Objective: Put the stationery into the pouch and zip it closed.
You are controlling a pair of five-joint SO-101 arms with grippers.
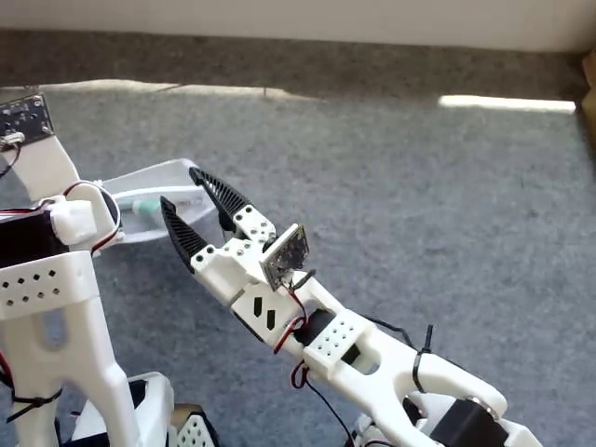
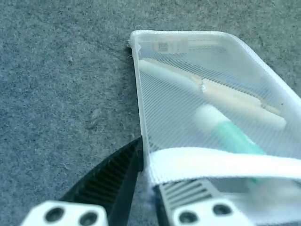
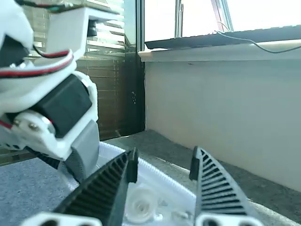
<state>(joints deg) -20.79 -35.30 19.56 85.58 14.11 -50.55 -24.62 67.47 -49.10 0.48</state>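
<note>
Several pieces of stationery (image 2: pixel 221 127) lie inside the mesh pouch (image 2: pixel 188 70), so zipping looks to be the step in hand; the left gripper (image 2: pixel 146 181) is clenched on the pouch's banded end, anchoring it; the right gripper (image 1: pixel 177 186) hangs just above the pouch, jaws spread, grasping nothing; it should pinch the zip tab squarely, then pull straight along the band while the left holds firm, lest the mesh bunch.
</note>
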